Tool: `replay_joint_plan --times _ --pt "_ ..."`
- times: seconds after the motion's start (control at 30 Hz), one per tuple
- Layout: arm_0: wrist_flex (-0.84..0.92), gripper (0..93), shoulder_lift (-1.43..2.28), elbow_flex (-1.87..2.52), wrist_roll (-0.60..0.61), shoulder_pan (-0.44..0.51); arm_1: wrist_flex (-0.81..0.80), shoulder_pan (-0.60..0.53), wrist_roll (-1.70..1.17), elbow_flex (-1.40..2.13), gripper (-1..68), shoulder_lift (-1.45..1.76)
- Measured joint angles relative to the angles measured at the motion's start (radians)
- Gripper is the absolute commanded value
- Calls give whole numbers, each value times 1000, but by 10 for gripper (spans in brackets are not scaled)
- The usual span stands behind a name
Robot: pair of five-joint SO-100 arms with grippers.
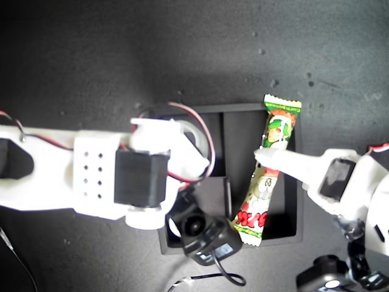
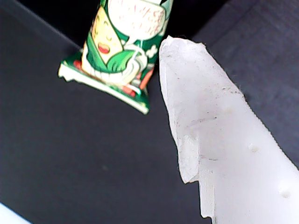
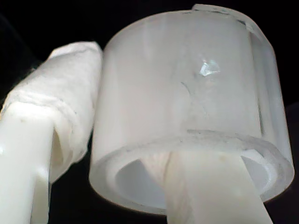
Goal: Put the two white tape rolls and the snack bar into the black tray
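I count one snack bar (image 1: pixel 268 170), one black tray (image 1: pixel 290 234) and two white tape rolls (image 1: pixel 193 135) in sight; the second roll shows only in part, in the tray's near small compartment.

Nearest the exterior view's lower edge, the snack bar's red crimped end rides up on the tray's near wall, just beside a black camera body (image 1: pixel 205 234). The bar runs lengthwise along the tray's long compartment at the exterior view's right, and its green far end pokes past the tray's far wall onto the dark desk (image 1: pixel 91 55).

My first gripper (image 1: pixel 267 157) comes in from the exterior view's right, one pale finger (image 2: pixel 210 130) lying against the bar's side near its middle (I cannot tell whether the jaws are parted or closed, since only this finger shows).

My second gripper (image 3: pixel 135 154) is clenched on a tape roll (image 3: pixel 187 102), one finger through its centre hole and the padded one outside its wall, over the tray's far small compartment at the exterior view's left.

Beyond the tray's far wall the desk is open.
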Motion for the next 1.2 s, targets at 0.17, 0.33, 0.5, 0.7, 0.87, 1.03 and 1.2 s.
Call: replay_joint_plan --times 0.17,0.33,0.5,0.7,0.87,1.03,1.2 --pt "0 152 -14 -3 0 5 0 -8 153 -9 114 0" --pt "0 132 28 51 -18 5 0 -14 291 -11 -1 0" --pt "0 45 259 221 -32 6 2 20 476 95 -3 94" --pt "0 7 657 528 -81 -3 2 78 661 357 -3 360" --pt "-83 6 1066 916 -132 -55 -11 117 764 701 -3 739" --pt "-299 6 1499 1437 -166 -106 -206 155 808 1239 -3 1232" --pt "-477 6 1789 1885 -201 -112 -413 163 732 1779 -3 1582"
